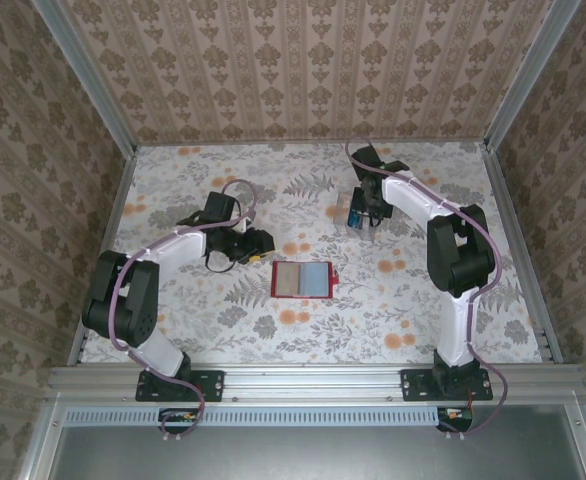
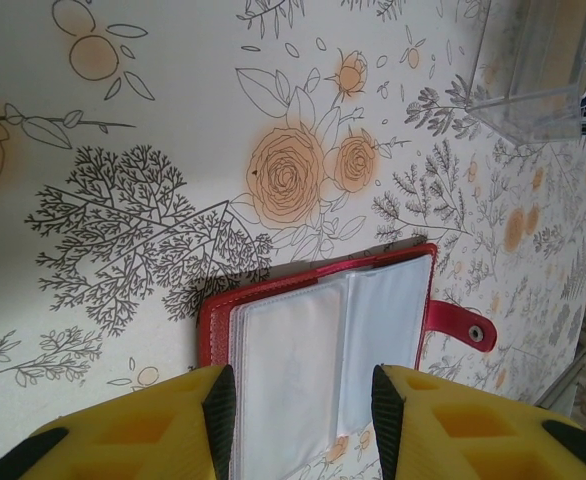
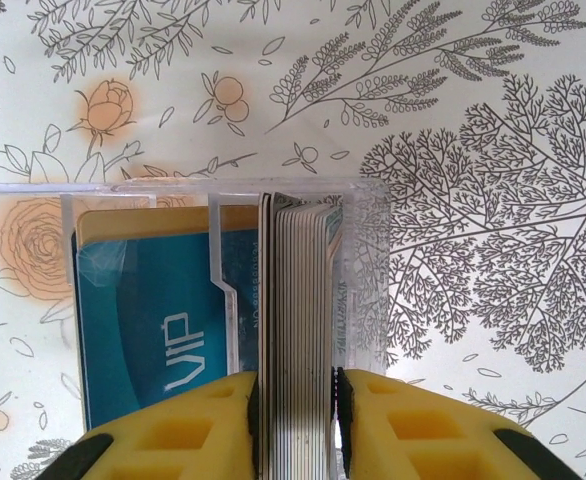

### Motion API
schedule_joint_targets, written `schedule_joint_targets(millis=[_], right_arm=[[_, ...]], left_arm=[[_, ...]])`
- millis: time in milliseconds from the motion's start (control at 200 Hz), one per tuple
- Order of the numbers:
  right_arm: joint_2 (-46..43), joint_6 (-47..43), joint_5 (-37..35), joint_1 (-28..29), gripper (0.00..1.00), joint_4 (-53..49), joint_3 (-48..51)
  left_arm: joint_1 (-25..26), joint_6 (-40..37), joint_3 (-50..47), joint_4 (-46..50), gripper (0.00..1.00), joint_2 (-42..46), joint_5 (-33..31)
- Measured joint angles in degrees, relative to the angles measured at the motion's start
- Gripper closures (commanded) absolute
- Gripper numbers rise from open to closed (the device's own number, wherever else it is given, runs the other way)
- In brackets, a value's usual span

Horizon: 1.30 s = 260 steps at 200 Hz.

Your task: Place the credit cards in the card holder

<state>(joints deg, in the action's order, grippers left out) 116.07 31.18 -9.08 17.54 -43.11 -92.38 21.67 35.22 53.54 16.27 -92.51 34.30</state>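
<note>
Toward the far right of the table [image 1: 423,290], the right gripper [image 3: 295,385] reaches into the clear box [image 3: 373,260]. Its jaws are narrowed, pads against both sides of the edge-on stack of credit cards [image 3: 298,290], probably because a packed stack is easiest to pinch across its faces. Nearer the middle, the card holder [image 1: 301,281] lies open, pockets up for loading. The left gripper [image 2: 295,390], its arm bent low, hovers half-spread and empty just off the holder's back-left corner, seemingly to steady it.
</note>
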Motion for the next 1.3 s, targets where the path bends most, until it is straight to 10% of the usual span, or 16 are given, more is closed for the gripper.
schedule_joint_targets(millis=[1300], right_arm=[[-3.13, -6.45, -0.26, -1.55, 0.82, -5.22, 1.57]], left_arm=[[0.85, 0.85, 0.0, -0.09, 0.57, -0.04, 0.02]])
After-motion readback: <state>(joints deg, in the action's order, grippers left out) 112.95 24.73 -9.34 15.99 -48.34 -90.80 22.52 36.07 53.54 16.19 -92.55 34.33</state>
